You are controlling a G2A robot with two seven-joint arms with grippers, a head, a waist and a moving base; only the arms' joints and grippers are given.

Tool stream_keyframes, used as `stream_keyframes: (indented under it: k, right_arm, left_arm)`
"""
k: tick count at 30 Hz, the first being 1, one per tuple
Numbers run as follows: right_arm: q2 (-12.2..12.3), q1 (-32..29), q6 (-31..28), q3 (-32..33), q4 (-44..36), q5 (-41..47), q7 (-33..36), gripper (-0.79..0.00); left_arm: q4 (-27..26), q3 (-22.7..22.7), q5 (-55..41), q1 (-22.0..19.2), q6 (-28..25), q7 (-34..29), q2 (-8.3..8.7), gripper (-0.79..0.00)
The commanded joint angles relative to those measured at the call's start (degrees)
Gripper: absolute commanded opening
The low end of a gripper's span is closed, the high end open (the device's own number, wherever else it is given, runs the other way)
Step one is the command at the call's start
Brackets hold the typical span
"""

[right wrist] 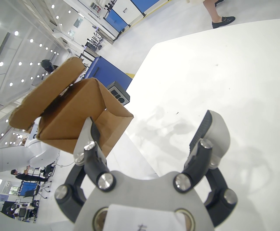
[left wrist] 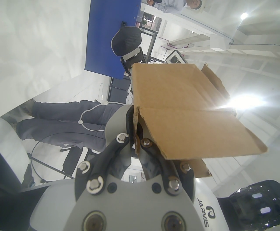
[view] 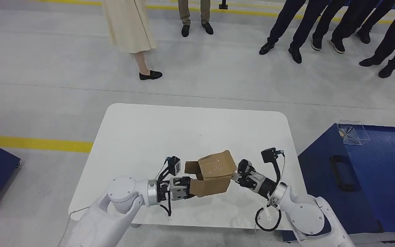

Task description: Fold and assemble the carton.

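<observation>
While the left gripper (left wrist: 133,133) pinches a wall edge of the carton (left wrist: 175,96), holding it over the table (view: 185,136), the carton looks only partly formed: its body is opened up, yet flaps (right wrist: 48,87) stick out unfolded. Just beyond it, the right gripper (right wrist: 148,119) stands wide open, one finger (right wrist: 85,132) touching the carton's side. Folding and closing those flaps appear left to do.

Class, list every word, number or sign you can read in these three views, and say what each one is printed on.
On the carton: no print on the faces shown.
On the left gripper, shut on the carton: a logo and brand lettering on its white housing, a maker's mark, left unquoted.
On the right gripper, open: a white label at its base, its mark cut off and unreadable.
On a far cabinet: small print, too small to read.
</observation>
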Motion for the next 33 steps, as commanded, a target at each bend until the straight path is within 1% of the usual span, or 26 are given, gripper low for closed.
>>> stream_keyframes:
  k: [1, 6, 17, 20, 24, 28, 33]
  right_arm:
    - [-0.06, 0.27, -0.11, -0.29, 0.18, 0.63, -0.27, 0.000]
    - [-0.19, 0.79, -0.17, -1.06, 0.85, 1.62, -0.77, 0.000]
    - [-0.41, 0.74, -2.14, -1.90, 0.93, 4.24, -2.62, 0.000]
    - [-0.46, 0.58, -2.95, -1.31, 0.53, 5.48, -4.27, 0.000]
    - [-0.35, -0.15, -3.47, 1.12, 0.34, 7.04, -6.01, 0.000]
    - [0.01, -0.67, -1.45, 3.94, 1.66, 7.60, -4.16, 0.000]
    - [0.37, 0.17, 2.41, 3.43, 4.43, 6.24, 2.63, 0.000]
  left_arm:
    - [0.04, 0.04, -1.03, 0.12, -0.12, -0.80, -0.04, -0.785]
    - [0.51, 0.06, -4.90, 0.02, 0.53, -3.55, -0.20, -0.785]
    - [2.55, 0.59, -9.07, -1.06, 1.48, -4.65, -0.67, -0.785]
    - [3.06, 0.67, -9.92, -1.50, 1.83, -4.76, -0.79, -0.785]
    - [3.60, 0.56, -10.40, -2.06, 1.88, -4.83, -0.87, -0.785]
    - [3.95, 0.14, -10.78, -2.35, 1.82, -4.92, -0.87, -0.785]
    - [4.26, -0.08, -10.90, -2.64, 1.96, -4.86, -0.88, -0.785]
